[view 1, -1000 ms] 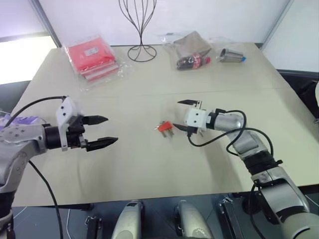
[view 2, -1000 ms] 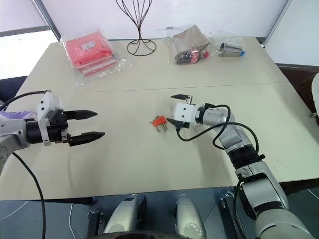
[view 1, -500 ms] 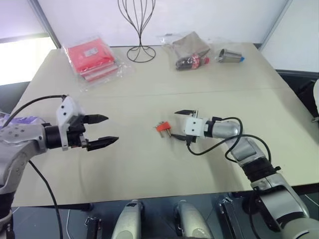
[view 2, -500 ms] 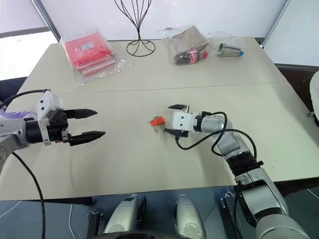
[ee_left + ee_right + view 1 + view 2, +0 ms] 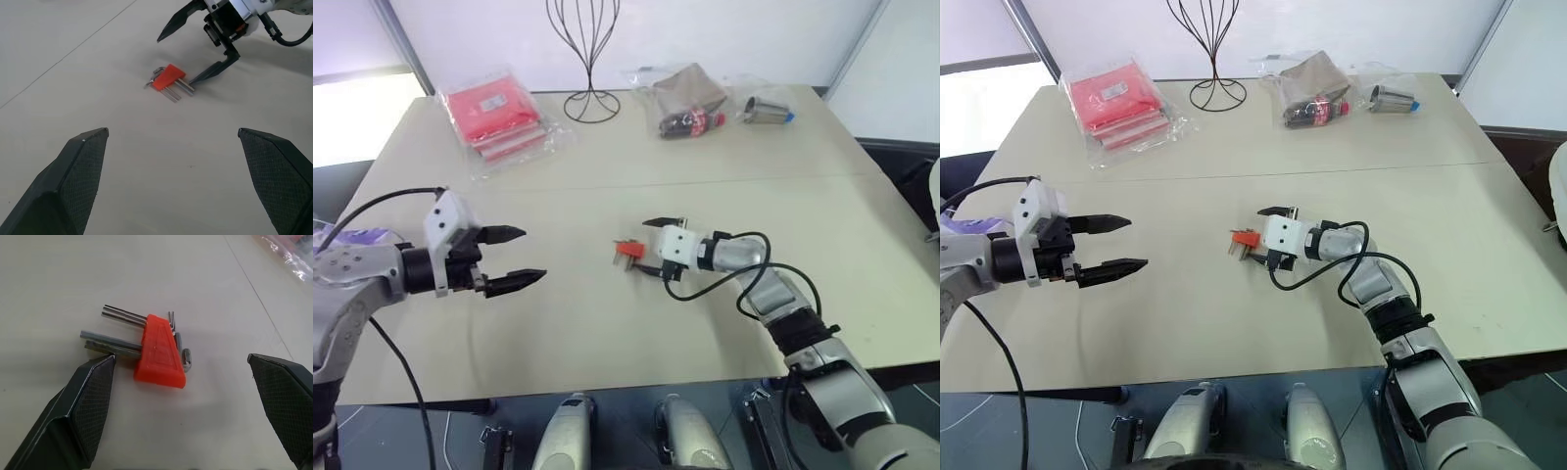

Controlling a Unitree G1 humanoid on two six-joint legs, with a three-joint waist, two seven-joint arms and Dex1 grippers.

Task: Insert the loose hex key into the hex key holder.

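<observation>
From the head views, you have the right gripper (image 5: 651, 245) low over the table (image 5: 607, 333), fingers spread wide and holding nothing, straddling the hex key holder (image 5: 627, 251). The left gripper (image 5: 514, 258) hangs well off to the left, also wide open and empty. At the far edge you can see red packets in clear plastic (image 5: 494, 117), a wire stand (image 5: 591, 59), a clear bag with a brown item and a bottle inside (image 5: 690, 98), and a small wrapped metal cup (image 5: 766, 109).

In the left wrist view, the holder lies flat with its grey keys pointing toward the lower black finger (image 5: 212, 72) of the right gripper, which looks to be touching or just beside their tips. If you close from here, that finger may push the keys and spin or slide the block rather than pinch it.

In the right wrist view, the orange block sits between the open fingers, several keys lodged in it. A small bent grey piece lies just beside its far face; this may be the loose hex key (image 5: 186, 358), though you cannot tell whether it is free or already seated. The risk is that you grab the holder and knock that thin rod away, or clamp both together and lose the chance to insert it.
</observation>
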